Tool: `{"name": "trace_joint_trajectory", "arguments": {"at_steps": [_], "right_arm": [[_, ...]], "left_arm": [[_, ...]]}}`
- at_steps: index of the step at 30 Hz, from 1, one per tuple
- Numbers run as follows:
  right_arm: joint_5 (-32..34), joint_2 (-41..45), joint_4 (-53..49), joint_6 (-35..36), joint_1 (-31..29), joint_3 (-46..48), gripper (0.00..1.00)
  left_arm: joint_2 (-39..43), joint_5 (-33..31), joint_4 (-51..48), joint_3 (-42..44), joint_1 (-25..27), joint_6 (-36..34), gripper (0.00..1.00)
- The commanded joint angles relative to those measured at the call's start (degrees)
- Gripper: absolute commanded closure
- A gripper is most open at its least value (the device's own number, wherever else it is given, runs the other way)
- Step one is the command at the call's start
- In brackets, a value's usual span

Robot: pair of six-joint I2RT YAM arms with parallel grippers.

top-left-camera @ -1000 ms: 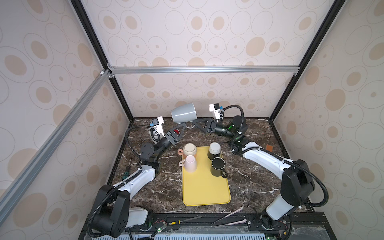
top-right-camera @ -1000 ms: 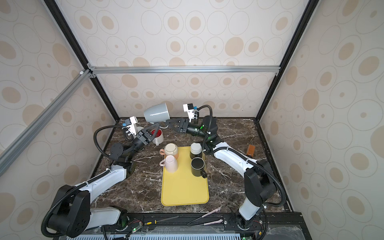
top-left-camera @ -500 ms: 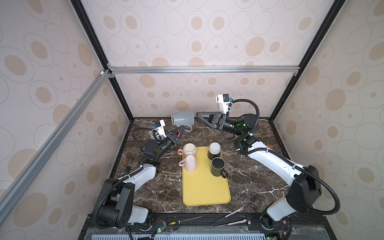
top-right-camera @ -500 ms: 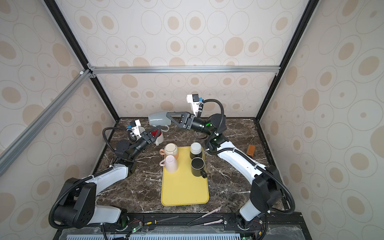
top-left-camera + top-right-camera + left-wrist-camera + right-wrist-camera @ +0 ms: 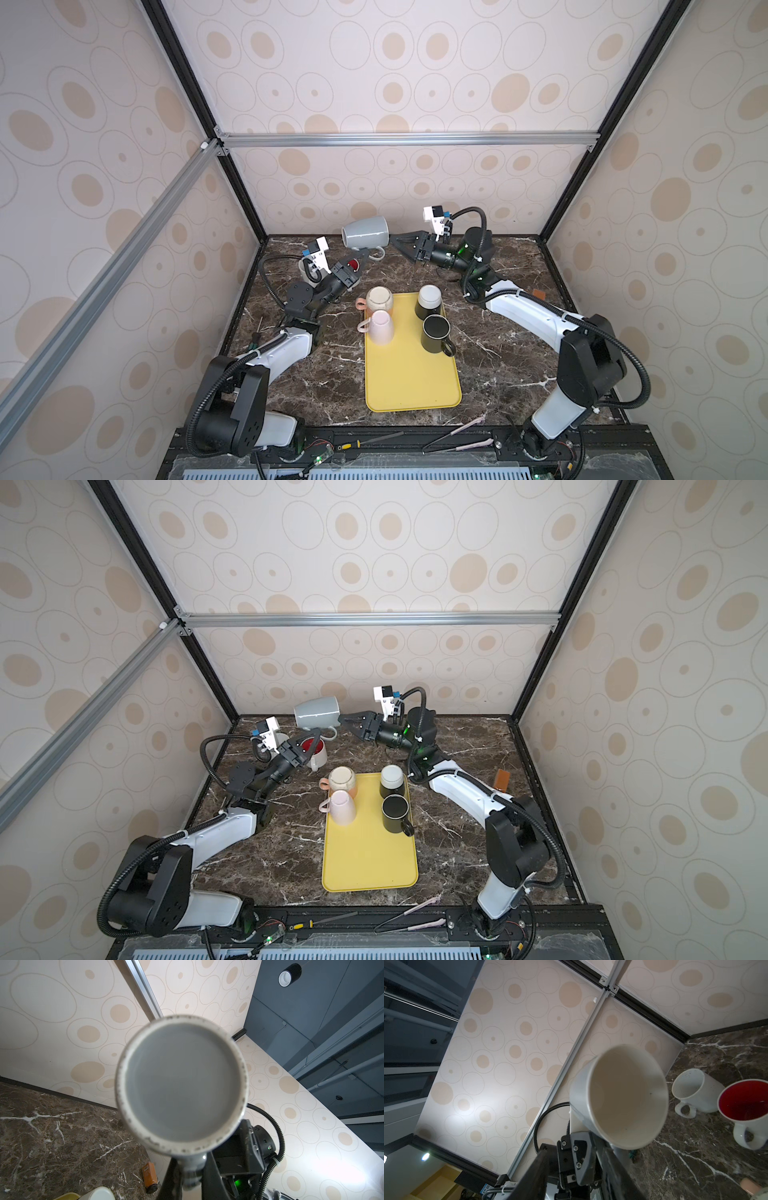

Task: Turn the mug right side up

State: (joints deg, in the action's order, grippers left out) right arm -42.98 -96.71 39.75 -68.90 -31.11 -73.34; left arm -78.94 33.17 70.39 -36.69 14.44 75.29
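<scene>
The grey mug hangs above the back of the table, lying on its side. Its flat base faces the left wrist camera and its cream mouth faces the right wrist camera. My left gripper is shut on the mug's handle from below. My right gripper stands just right of the mug's mouth with its jaws apart; one finger runs under the rim and nothing is clamped between them.
A yellow tray carries two upside-down mugs, peach and pink, a black-and-white one, and an upright black mug. A red-lined white mug and a speckled white mug stand back left. An orange object lies right.
The mug has tipped from a slanted pose to lying level and sits slightly lower. My right gripper's jaws have spread apart at the mug's mouth. The left grip on the handle is unchanged.
</scene>
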Motion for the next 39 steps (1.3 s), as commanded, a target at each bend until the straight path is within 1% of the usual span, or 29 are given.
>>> {"name": "trace_joint_trajectory", "arguments": {"at_steps": [1, 7, 14, 18, 22, 26, 29, 31, 34, 38, 39], "right_arm": [[-1.1, -0.2, 4.3, -2.2, -0.5, 0.0, 0.54], [-1.4, -1.8, 4.8, -2.2, -1.5, -0.8, 0.53], [-1.4, -1.8, 2.7, -1.2, -2.2, -1.2, 0.54], [-1.1, -0.9, -2.1, 1.4, -2.5, -1.7, 0.54], [-0.4, 0.0, -4.4, 3.0, -3.3, -1.4, 0.54], [-1.0, -0.5, -1.3, 1.9, -3.8, -1.3, 0.55], [-1.1, -1.1, 2.0, -0.1, -4.1, -1.6, 0.59], [-0.8, -1.3, 3.7, -0.9, -4.1, -1.6, 0.63], [-0.8, -1.6, 4.3, -1.4, -4.3, -2.2, 0.77], [-0.3, -1.7, 6.1, -2.4, -4.4, -2.2, 0.80], [-0.4, -1.8, 6.3, -2.6, -4.4, -2.2, 0.83]], "left_arm": [[0.7, 0.8, 7.4, -3.4, 0.2, 1.0, 1.00], [-0.1, 0.9, 8.7, -4.3, 0.9, 1.7, 1.00], [0.2, 0.6, 8.7, -4.5, 1.3, 1.6, 1.00], [0.7, 0.3, 8.7, -4.5, 1.4, 1.4, 1.00], [1.7, 0.2, 7.4, -4.7, 1.4, 0.4, 1.00], [1.6, 0.7, 7.6, -4.7, 2.0, 0.4, 1.00], [1.3, 0.7, 8.4, -4.1, 2.7, 0.7, 1.00], [1.3, 0.6, 9.1, -3.8, 3.2, 1.0, 1.00], [1.2, 0.6, 9.4, -3.6, 3.8, 1.1, 1.00], [1.2, 0.8, 9.5, -3.3, 4.2, 1.0, 1.00], [1.3, 0.8, 9.5, -3.2, 4.3, 1.1, 1.00]]}}
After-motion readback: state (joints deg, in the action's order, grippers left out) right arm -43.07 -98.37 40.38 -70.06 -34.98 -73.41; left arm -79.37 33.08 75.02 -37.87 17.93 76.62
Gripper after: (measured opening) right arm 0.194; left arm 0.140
